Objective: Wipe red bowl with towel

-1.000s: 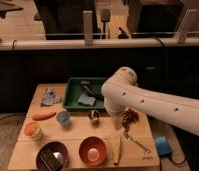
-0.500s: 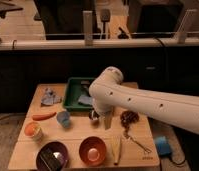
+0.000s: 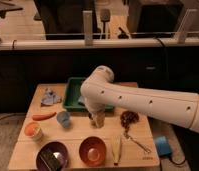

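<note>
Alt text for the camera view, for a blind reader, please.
A white robot arm stretches from the right over a wooden table, its open gripper hanging mid-table by the green tray. The towel lies back left; the red bowl sits at the front.

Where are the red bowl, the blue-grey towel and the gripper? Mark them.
Round orange-red bowl (image 3: 92,151): camera view, pale inside.
Small blue-grey cloth towel (image 3: 49,96): camera view, middle.
Gripper (image 3: 96,121): camera view, between fingertips, over table (image 3: 73,132).
</note>
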Motion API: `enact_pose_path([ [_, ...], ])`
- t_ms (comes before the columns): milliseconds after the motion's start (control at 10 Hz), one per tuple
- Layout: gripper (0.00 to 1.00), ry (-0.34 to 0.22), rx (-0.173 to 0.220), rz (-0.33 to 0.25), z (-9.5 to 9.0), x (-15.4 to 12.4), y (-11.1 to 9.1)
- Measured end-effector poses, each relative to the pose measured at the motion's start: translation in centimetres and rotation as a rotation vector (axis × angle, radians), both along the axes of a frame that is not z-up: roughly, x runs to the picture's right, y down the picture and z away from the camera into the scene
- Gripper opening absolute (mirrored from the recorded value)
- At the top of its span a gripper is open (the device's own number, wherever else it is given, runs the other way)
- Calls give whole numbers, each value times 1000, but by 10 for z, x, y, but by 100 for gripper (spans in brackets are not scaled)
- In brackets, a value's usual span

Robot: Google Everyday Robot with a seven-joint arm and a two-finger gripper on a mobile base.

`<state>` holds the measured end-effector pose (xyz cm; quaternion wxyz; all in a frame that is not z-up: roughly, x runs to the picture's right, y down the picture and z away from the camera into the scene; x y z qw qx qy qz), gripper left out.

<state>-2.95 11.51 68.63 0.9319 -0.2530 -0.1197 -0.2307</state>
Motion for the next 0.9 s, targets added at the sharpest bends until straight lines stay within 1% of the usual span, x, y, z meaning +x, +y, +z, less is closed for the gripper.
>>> enact_pose_path([
  [200,80,-21,1,-17,3,-6,-2],
  [400,80,-45,1,-34,6,-23,-2],
  [900,80,-72,6,-46,15,-44,-5],
])
